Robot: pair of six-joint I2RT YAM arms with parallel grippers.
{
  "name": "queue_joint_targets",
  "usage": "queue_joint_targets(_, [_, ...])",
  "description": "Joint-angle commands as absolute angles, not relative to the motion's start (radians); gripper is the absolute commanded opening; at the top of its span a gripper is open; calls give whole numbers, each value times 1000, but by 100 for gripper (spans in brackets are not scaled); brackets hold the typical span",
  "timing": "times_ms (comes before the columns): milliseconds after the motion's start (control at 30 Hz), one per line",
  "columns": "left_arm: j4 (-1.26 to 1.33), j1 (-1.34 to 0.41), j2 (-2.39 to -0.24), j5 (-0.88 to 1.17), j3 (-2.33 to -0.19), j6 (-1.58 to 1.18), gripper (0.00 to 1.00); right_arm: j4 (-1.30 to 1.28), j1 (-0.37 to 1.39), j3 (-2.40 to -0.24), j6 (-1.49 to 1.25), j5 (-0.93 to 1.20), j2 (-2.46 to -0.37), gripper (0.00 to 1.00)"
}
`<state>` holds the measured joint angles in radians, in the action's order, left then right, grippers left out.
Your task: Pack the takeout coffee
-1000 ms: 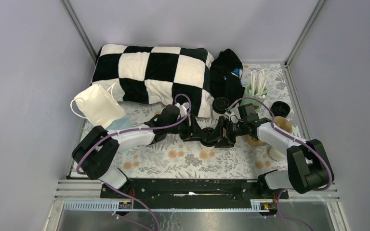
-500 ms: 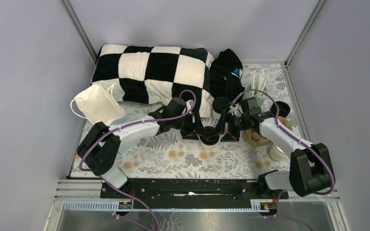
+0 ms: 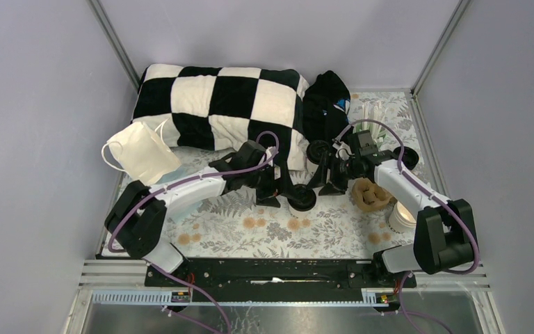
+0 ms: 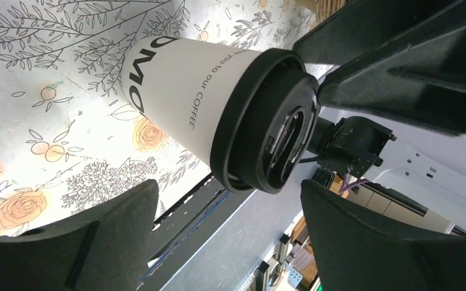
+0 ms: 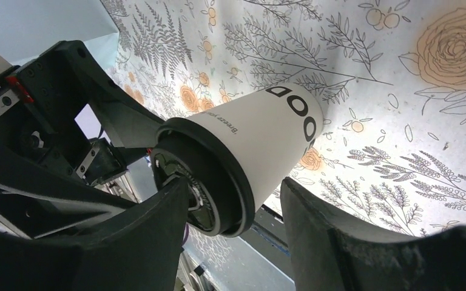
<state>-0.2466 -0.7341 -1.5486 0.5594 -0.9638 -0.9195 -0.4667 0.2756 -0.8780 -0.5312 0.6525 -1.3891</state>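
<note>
Right, eyes on the middle of the flower-printed tablecloth (image 3: pixel 250 226), where the white paper coffee cup (image 4: pixel 176 85) stands upright under its round black plastic lid (image 3: pixel 303 200), and both arms are crowding it! From the left comes the left gripper (image 3: pixel 279 189), jaws flung wide. Its wrist camera shows the cup sitting in the gap between the two black fingers (image 4: pixel 67 248), neither one pressing on it, so nothing is gripped there. From the right comes the right gripper (image 3: pixel 325 179), jaws parted as well. In its own wrist view the cup lies across the space between its fingers (image 5: pixel 364 242). A sliver of tablecloth shows on one side, while the other finger overlaps the lid's rim and I can't say whether it touches. The two grippers face each other across the lid, tips close together. Off to the right, just beside the right arm, sits the brown moulded-pulp cup carrier (image 3: pixel 370 193). Nearer the table edge stands a second white cup (image 3: pixel 401 217), well apart from the action.
</note>
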Motion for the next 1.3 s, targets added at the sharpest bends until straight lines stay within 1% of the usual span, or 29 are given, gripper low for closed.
queue_joint_targets(0, [-275,-715,-1487,577,-1037,-893,93,-578,271,-984,-453,655,-1408,65])
queue_joint_targets(133, [-263,-661,-1516,647,-1069,-863,98,-696,261,-1010,-427,610,-1373,77])
queue_joint_targets(200, [-256,-642,-1549,688,-1101,-849,96,-724,250,-996,-422,656,-1350,83])
queue_joint_targets(233, [-269,-639,-1570,690,-1120,-835,94,-732,247,-983,-423,688,-1343,85])
queue_joint_targets(333, [-242,-638,-1622,721,-1123,-833,87,-730,245,-937,-429,817,-1335,84])
queue_joint_targets(433, [-204,-643,-1652,740,-1109,-841,80,-661,246,-885,-474,872,-1308,82])
queue_joint_targets(533, [-212,-644,-1664,737,-1096,-822,75,-607,259,-845,-503,907,-1330,81])
queue_joint_targets(600, [-223,-645,-1671,731,-1090,-804,73,-584,280,-839,-502,904,-1354,82])
queue_joint_targets(700, [-219,-649,-1685,733,-1080,-796,72,-513,293,-813,-530,917,-1379,83])
queue_joint_targets(833, [-213,-661,-1692,708,-1067,-788,68,-442,308,-799,-550,925,-1419,77])
queue_joint_targets(1033, [-168,-662,-1692,694,-1019,-802,63,-315,311,-756,-580,924,-1461,61])
queue_joint_targets(1133, [-165,-662,-1691,669,-995,-796,59,-254,311,-719,-601,910,-1467,58])
queue_joint_targets(1233, [-161,-663,-1678,638,-962,-798,54,-225,311,-684,-611,892,-1480,49])
queue_joint_targets(1267, [-152,-663,-1675,632,-946,-802,54,-210,311,-669,-618,878,-1481,48])
